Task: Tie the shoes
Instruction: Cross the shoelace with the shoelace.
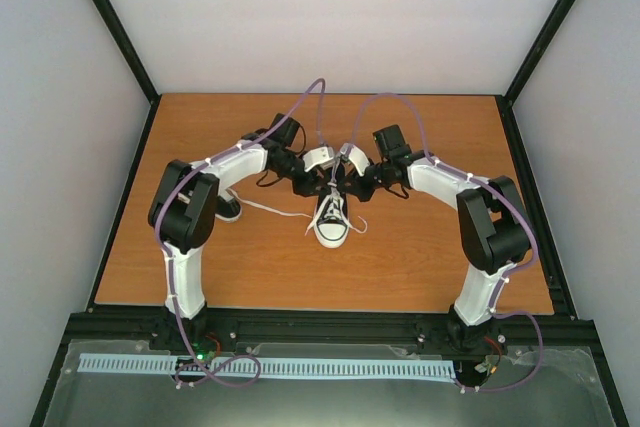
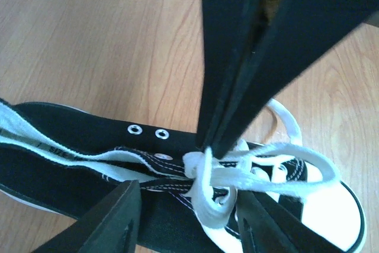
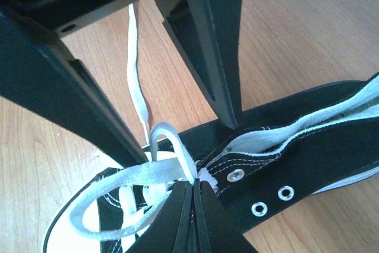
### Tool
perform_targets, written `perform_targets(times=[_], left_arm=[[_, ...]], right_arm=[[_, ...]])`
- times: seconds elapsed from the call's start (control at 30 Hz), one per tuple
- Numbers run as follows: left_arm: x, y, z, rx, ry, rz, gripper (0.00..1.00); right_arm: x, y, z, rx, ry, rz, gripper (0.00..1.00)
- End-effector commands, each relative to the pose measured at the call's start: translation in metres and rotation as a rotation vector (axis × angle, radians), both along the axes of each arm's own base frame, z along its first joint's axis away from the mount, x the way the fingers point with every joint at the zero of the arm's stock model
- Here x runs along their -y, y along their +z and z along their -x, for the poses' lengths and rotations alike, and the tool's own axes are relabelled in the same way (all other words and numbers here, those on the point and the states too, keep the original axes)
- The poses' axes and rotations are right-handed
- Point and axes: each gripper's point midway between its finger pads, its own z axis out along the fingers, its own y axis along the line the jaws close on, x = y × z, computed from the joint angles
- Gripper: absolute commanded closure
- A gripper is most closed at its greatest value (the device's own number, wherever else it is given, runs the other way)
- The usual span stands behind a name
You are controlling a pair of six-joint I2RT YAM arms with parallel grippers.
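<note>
One black shoe (image 1: 331, 222) with a white toe cap lies mid-table, toe toward the arms; its canvas side shows in the wrist views (image 2: 71, 146) (image 3: 308, 164). Both grippers meet over its tongue. My left gripper (image 2: 189, 217) (image 1: 318, 183) is open, one finger on each side of the white lace knot (image 2: 193, 164). My right gripper (image 3: 195, 183) (image 1: 346, 185) is shut, its tips pinching the lace at the knot (image 3: 207, 177). A lace loop (image 3: 169, 137) rises beside them. A second shoe (image 1: 229, 209) sits half hidden behind the left arm.
A loose white lace (image 1: 275, 210) trails from the second shoe across the wooden table (image 1: 420, 267). Black frame rails edge the table, with white walls behind. Purple cables arc above both wrists.
</note>
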Motion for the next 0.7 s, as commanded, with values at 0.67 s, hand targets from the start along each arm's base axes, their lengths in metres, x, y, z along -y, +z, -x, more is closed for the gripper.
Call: perform_targets(times=[0.67], left_arm=[[0.005,0.066,0.064,0.247,-0.333,0.011,0.43]], right_arm=[[-0.005,0.006,-0.002,-0.022,-0.023,-0.024,0.97]])
